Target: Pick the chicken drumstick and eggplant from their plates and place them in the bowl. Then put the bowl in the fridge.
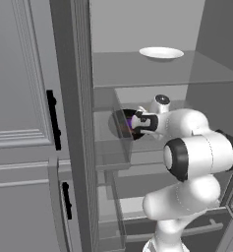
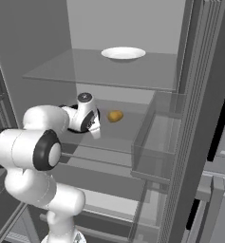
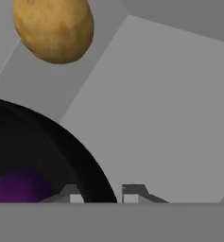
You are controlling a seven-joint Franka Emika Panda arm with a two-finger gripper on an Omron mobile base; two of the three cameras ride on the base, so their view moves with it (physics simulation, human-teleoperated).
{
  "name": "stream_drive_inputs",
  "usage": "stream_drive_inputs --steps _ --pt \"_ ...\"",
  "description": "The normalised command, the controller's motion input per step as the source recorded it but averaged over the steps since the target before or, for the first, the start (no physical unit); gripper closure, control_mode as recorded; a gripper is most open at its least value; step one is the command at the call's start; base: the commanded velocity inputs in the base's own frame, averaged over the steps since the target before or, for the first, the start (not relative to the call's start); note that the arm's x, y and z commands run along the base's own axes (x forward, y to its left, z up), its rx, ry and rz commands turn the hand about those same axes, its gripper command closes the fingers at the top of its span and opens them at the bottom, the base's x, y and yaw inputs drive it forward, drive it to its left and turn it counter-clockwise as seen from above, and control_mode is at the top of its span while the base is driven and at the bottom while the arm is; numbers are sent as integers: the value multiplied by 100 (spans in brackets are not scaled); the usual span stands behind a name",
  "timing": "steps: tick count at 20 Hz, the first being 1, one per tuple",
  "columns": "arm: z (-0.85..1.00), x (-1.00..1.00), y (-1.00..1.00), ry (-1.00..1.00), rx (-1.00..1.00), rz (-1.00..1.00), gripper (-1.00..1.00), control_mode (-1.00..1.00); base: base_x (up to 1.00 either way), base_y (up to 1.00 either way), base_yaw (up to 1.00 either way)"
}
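Note:
My gripper (image 3: pixel 104 193) reaches into the open fridge (image 1: pixel 137 74) at its middle shelf. The two fingertips (image 3: pixel 132 191) straddle the rim of the glossy black bowl (image 3: pixel 47 151), shut on it. The purple eggplant (image 3: pixel 19 186) lies inside the bowl. In the left base view the bowl (image 1: pixel 124 123) shows behind a clear door bin, with the gripper (image 1: pixel 137 122) at its right edge and a purple spot of eggplant (image 1: pixel 130 121) beside it. From the right base view the gripper (image 2: pixel 96 132) points down at the shelf. The drumstick is hidden.
A yellow-brown potato-like lump (image 2: pixel 115 116) lies on the same shelf just beyond the bowl. A white plate (image 2: pixel 123 53) sits on the glass shelf above. Clear door bins (image 2: pixel 156 142) stand to the right, and the grey fridge door with black handles (image 1: pixel 53 118) is at left.

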Motion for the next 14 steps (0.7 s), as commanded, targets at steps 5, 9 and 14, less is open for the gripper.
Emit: stream_drive_inputs --steps 5,9,14 --pt "0 1 2 -7 0 0 -100 -100 0 0 0" --pt "10 -18 0 -17 0 0 -100 -100 0 0 0" --pt "18 -68 0 -17 0 0 -100 -100 0 0 0"
